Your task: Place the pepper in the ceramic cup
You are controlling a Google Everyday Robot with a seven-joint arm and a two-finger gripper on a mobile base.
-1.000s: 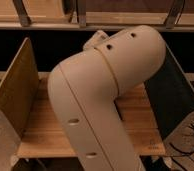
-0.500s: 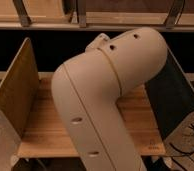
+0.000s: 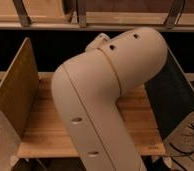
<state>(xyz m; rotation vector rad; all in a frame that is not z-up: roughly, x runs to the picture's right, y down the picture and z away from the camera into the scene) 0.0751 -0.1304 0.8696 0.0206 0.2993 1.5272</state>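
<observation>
A smooth, matte cream-beige robot arm (image 3: pixel 97 107) with a rounded plastic-looking shell, built as two thick tubular segments that meet at a bulbous elbow; a thin seam line (image 3: pixel 111 70) curves across that joint. Small dark oval recesses (image 3: pixel 76 120) dot the lower segment, and round dark holes (image 3: pixel 111 48) mark the upper one. A small pale cap (image 3: pixel 101 39) protrudes at the top of the joint. The gripper is out of view, hidden beyond the arm's bulk.
</observation>
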